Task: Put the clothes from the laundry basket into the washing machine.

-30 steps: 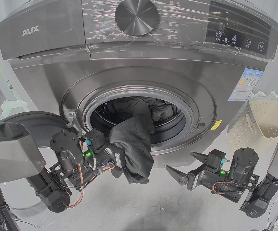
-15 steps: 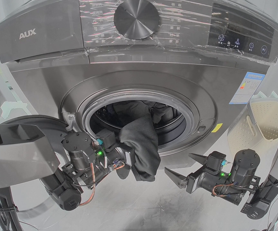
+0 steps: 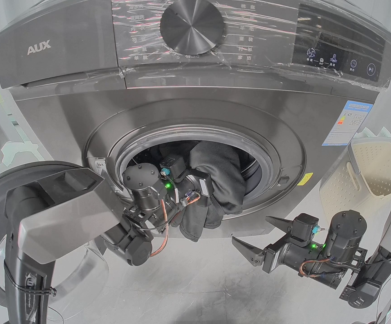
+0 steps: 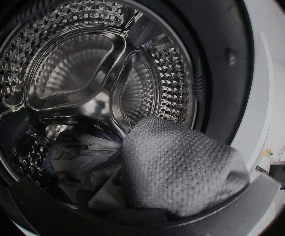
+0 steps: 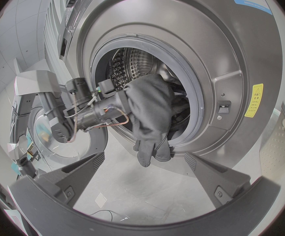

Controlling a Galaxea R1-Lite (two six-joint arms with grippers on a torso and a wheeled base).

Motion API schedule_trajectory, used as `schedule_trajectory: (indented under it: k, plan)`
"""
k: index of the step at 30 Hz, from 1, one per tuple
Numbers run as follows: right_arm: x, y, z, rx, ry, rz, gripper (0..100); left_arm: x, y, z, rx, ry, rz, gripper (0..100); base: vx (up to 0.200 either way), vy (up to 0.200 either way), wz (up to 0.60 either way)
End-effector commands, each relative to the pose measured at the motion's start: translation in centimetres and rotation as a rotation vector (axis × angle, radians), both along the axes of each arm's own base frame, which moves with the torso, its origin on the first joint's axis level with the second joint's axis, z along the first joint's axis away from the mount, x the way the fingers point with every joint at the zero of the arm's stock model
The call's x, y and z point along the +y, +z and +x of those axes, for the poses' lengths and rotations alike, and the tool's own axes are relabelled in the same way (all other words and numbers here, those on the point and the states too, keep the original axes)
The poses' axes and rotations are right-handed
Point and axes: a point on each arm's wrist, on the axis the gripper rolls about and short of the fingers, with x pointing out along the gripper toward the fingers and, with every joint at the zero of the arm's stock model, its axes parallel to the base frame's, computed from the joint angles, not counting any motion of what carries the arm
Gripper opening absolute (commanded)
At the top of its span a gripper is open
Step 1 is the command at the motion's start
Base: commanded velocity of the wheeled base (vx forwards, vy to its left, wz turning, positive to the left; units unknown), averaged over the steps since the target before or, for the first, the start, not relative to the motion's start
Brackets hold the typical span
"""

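A dark grey, coarse-knit garment (image 3: 220,172) lies bunched over the lower rim of the washing machine (image 3: 69,109) door opening, half inside with its tail dangling outside. It drapes over the left gripper (image 3: 203,186), whose jaws are closed on it. Below the opening, the right gripper (image 3: 251,229) has its jaws apart and empty. Crumpled clothes (image 4: 80,151) lie in the dimpled steel drum (image 4: 76,66).

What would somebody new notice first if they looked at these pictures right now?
A dark garment is draped over the end of the left arm, halfway into the open washing machine, with its tail hanging over the rim. Lower right, the right gripper hangs open and empty above the floor. A pale laundry basket stands at the machine's right.
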Motion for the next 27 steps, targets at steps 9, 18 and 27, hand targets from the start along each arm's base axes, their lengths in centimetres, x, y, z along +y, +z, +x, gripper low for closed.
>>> schedule_trajectory:
  k: [9, 18, 27]
  plan:
    - [-0.1, -0.4, -0.1, 0.014, 0.003, -0.014, 100, -2.6, -1.5, 6.6, 0.038, 0.043, -0.031, 0, 0.000, 0.000, 0.00]
    - [-0.2, -0.5, -0.2, 0.020, 0.005, -0.021, 100, -2.3, -1.1, 12.4, 0.001, 0.247, -0.098, 0, 0.000, 0.000, 0.00]
    - [-0.2, -0.6, -0.2, 0.025, 0.004, -0.023, 100, -1.9, -1.6, 12.3, 0.034, 0.270, -0.086, 100, 0.000, 0.000, 0.00]
